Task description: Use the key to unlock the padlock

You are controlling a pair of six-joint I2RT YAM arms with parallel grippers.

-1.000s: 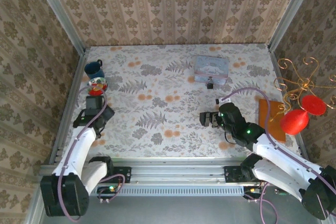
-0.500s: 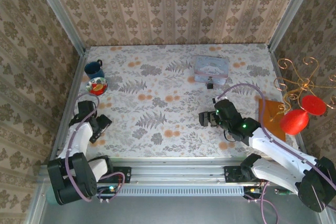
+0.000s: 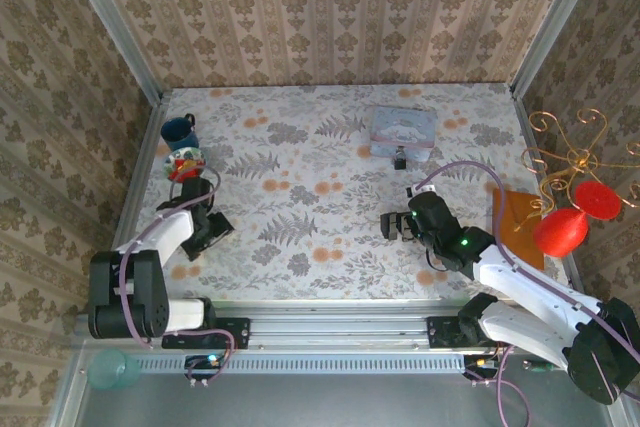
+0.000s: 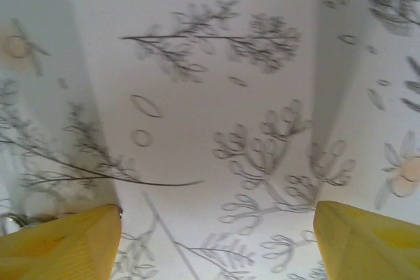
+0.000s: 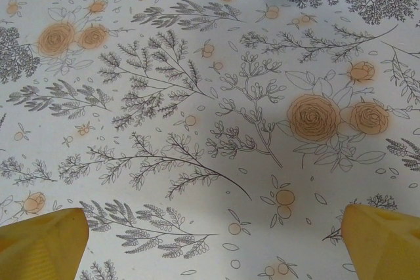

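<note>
Fingers (image 5: 39, 237) on right gripper (image 3: 390, 227) spread, empty | left gripper (image 3: 207, 231) also spread | padlock (image 3: 399, 159) at near edge of tin (image 3: 402, 130), possibly touching | small, rigid, dense, probably slick: pinch body's flat faces

White shells on the left arm (image 3: 155, 237) and the right arm (image 3: 530, 287), black joints, chunky black bases; there's a purple cable (image 3: 465, 163) looping along each, a small green light (image 3: 462, 243) glowing on the right one, and blunt yellow fingers (image 4: 62, 244) tipping the left gripper (image 4: 218, 208) and right gripper (image 5: 213, 209)
</note>
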